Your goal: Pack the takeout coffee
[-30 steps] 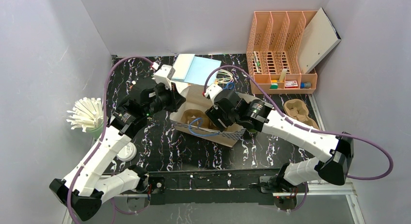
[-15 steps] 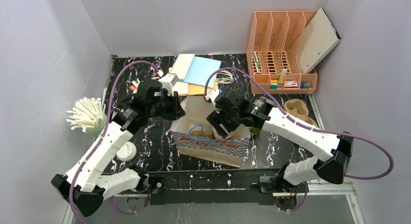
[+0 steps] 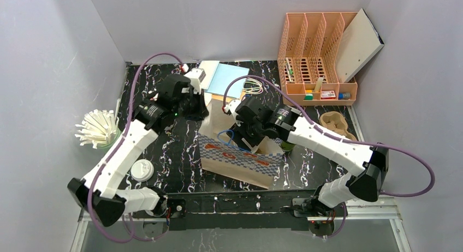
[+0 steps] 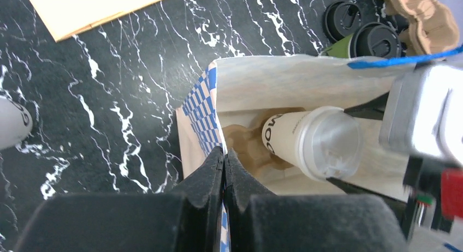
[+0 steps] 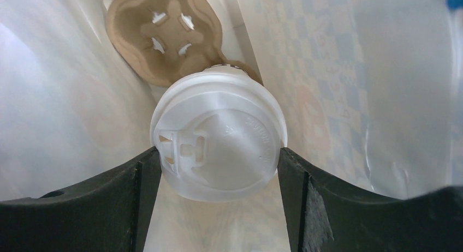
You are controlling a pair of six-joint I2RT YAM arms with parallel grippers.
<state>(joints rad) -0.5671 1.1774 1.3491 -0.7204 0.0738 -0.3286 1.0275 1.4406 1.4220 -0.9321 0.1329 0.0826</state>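
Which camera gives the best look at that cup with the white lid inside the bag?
The right wrist view: the white-lidded cup sits mid-frame, lid facing the camera, clamped in the right pincer. The left wrist view shows its side, tilted inside the paper bag. In the top view the right arm covers it.

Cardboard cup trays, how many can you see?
2. One cardboard cup tray lies at the bottom of the paper bag; the other tray sits on the table to the bag's right. The bag could hide more.
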